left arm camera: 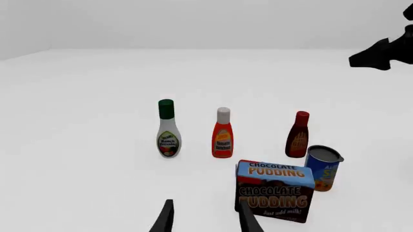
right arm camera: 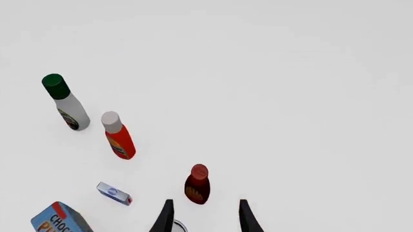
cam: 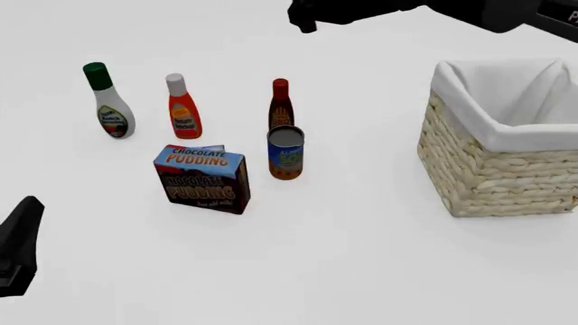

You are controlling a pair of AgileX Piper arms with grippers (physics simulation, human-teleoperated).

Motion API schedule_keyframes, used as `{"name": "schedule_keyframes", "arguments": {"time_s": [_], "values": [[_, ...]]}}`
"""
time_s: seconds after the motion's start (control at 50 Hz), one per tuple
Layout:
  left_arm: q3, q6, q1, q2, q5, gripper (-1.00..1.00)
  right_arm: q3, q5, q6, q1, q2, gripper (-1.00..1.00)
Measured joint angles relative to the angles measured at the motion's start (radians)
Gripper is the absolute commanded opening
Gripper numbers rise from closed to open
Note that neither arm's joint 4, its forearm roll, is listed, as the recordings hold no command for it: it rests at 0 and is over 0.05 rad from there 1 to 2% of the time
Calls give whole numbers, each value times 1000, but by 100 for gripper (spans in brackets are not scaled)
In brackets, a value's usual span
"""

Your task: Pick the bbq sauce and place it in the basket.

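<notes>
Partly hidden behind one blue can [cam: 285,154]: the bbq sauce [cam: 281,103], upright on the counter [cam: 343,257], left of one basket [cam: 502,169], cut off right. Three bottles total, one pudding box [cam: 202,178]. Right claw [right arm camera: 204,218] released above sauce; left claw [left arm camera: 206,220] released, only tips visible.

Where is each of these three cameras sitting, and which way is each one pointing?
Front view: fixed above the arms' side, looking forward and down at the basket; both arms show at the edges.
Left wrist view: low behind the left gripper, facing the bottle row; its fingertips show.
Right wrist view: high behind the right gripper, looking down on the bbq sauce; fingertips show.
Shared: every view shows the bbq sauce.
</notes>
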Motion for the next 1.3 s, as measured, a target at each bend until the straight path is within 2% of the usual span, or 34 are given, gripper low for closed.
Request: {"name": "schedule_keyframes", "arguments": {"time_s": [0.36, 0.8, 1.0, 1.3], "values": [[0, 0, 0, 0, 0, 100, -225, 64, 0, -14, 206, 100], [0, 0, 0, 0, 0, 100, -430, 120, 10, -10, 398, 100], [0, 0, 0, 0, 0, 100, -494, 138, 15, -7, 464, 100], [0, 0, 0, 0, 0, 100, -518, 140, 21, 4, 517, 100]]}}
